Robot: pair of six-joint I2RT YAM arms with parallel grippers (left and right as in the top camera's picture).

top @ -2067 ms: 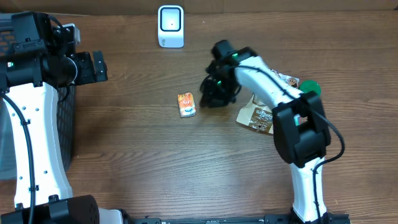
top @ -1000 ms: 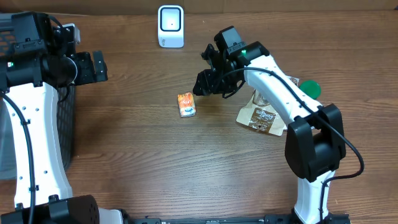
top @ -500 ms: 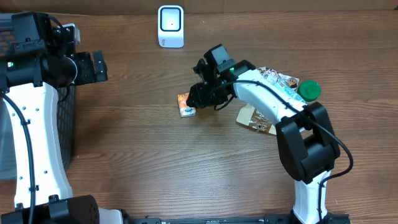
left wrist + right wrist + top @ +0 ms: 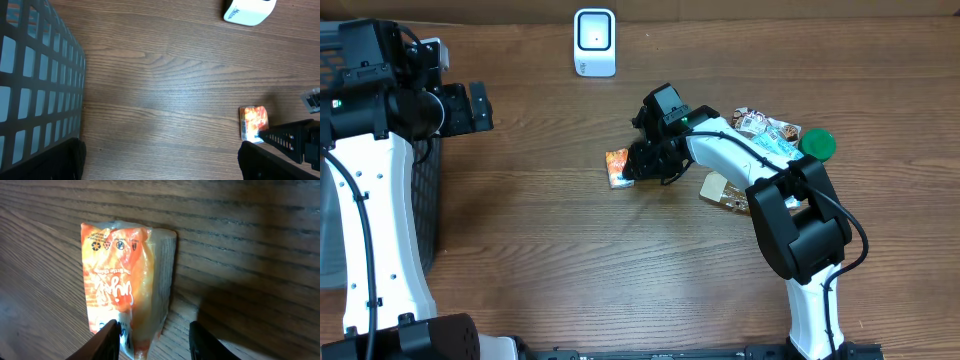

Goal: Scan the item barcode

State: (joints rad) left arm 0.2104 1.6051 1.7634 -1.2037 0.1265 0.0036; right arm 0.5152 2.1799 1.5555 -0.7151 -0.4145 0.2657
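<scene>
Orange packet [image 4: 125, 280] lay flat on the bench [image 4: 250, 230]; right gripper [image 4: 155, 337] straddled its end, jaws apart. One finger [image 4: 111, 337] possibly overlapped the packet, so closing could slip.

Dark wood-grain bench under soft, even light

The bench [image 4: 540, 260] fills every view: a brown top with fine grain running side to side, a faint sheen and only soft-edged shadows. In the overhead view a paler tan strip [image 4: 770, 7] runs along its far edge. At its left edge stands a dark wire-mesh basket [image 4: 40, 85], with grey showing through its square cells.
</scene>
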